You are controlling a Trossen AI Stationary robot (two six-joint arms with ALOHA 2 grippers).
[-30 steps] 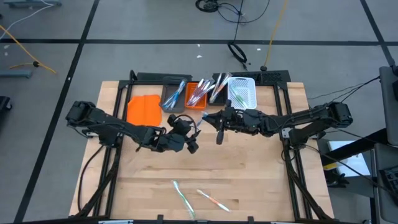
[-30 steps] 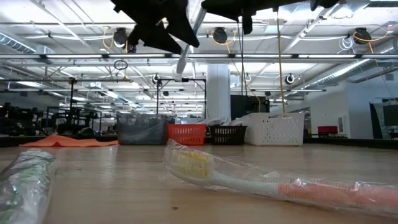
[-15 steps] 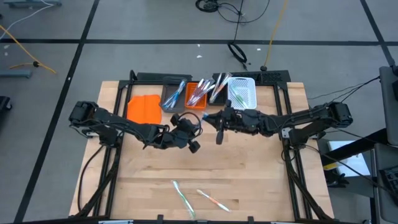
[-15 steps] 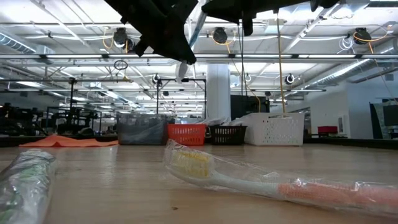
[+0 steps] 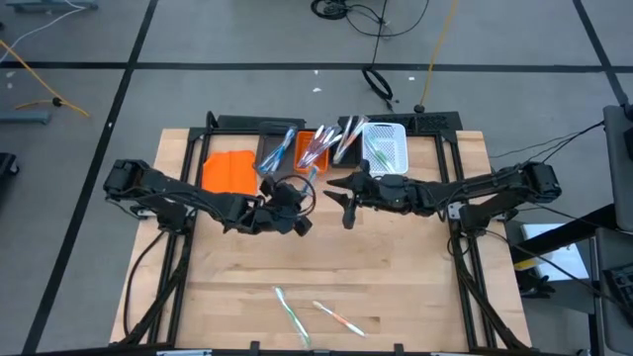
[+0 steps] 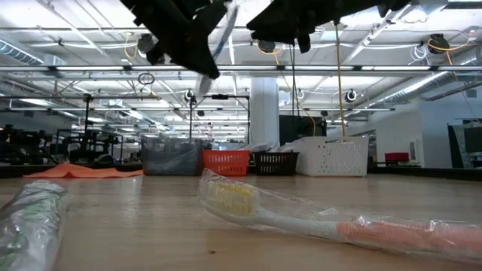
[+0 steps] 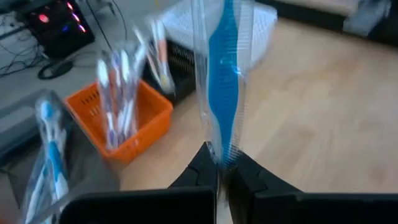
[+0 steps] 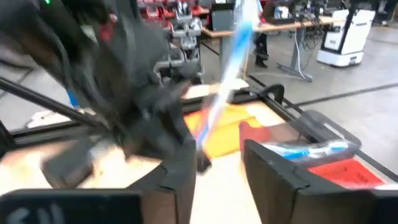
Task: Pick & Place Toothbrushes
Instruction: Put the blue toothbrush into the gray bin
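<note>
My left gripper (image 7: 222, 171) is shut on a blue toothbrush in a clear wrapper (image 7: 224, 81), high above the table's middle (image 5: 303, 186). My right gripper (image 8: 217, 163) stands open just to its right (image 5: 345, 198), with the held toothbrush (image 8: 227, 68) beyond its fingers. Two more wrapped toothbrushes (image 5: 289, 311) (image 5: 336, 318) lie flat on the wood near the front edge. Other toothbrushes stick up out of the grey bin (image 5: 277, 150), the orange bin (image 5: 315, 148) and the black bin (image 5: 346, 138). My left gripper pinches the wrapped toothbrush between its two fingers near one end of the wrapper (image 7: 221, 155). The fingers come roughly level from the table's left and lie across the brush. The brush is lifted clear of the table and stands steeply tilted (image 6: 215, 45).
A row of small bins stands at the back, ending with a white mesh bin (image 5: 386, 148) on the right. A flat orange piece (image 5: 227, 170) lies left of the grey bin. Bare wood lies between the arms and the two front toothbrushes.
My left gripper has shut on the blue toothbrush that my right gripper was holding, and my right gripper has opened and let it go. The left gripper has carried the brush slightly toward the table's left; the brush stays clear of the table.
</note>
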